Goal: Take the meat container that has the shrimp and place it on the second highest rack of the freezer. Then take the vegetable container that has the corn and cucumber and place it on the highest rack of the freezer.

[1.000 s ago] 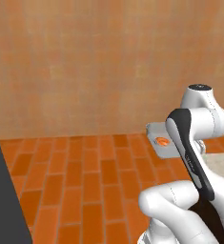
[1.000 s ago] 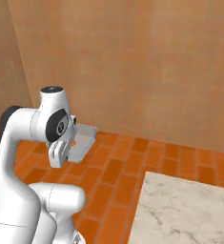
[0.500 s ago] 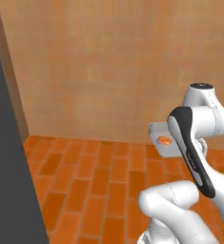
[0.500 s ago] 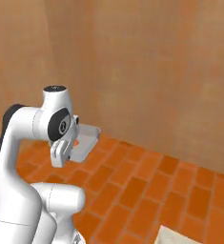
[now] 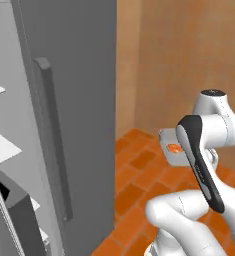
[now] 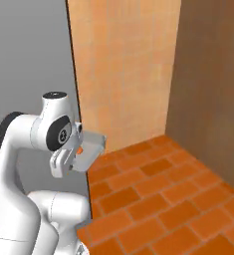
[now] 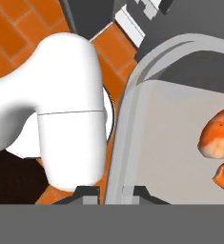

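My gripper (image 7: 114,190) is shut on the rim of the meat container (image 7: 180,143), a grey tray held level in front of the arm. The shrimp (image 7: 220,138) lies in it, orange and white. From the base, the meat container (image 5: 167,141) with the shrimp (image 5: 175,148) juts out beside my wrist, and it shows again as the meat container (image 6: 91,149) on the other side. The freezer (image 5: 79,75) stands at the left, its grey door at a slant with a long handle (image 5: 54,140). White shelves (image 5: 0,142) show at the far left; which rack is which I cannot tell. The vegetable container, corn and cucumber are out of view.
Orange brick floor (image 6: 153,199) lies ahead, bounded by an orange wall (image 6: 123,64) and a darker brown wall (image 6: 213,74) on the right. The grey freezer side (image 6: 29,60) rises close behind my arm. A dark bin (image 5: 16,210) sits low at the left.
The whole picture has swung: the base has turned, bringing the freezer into view from the left. The arm holds the meat container as before.
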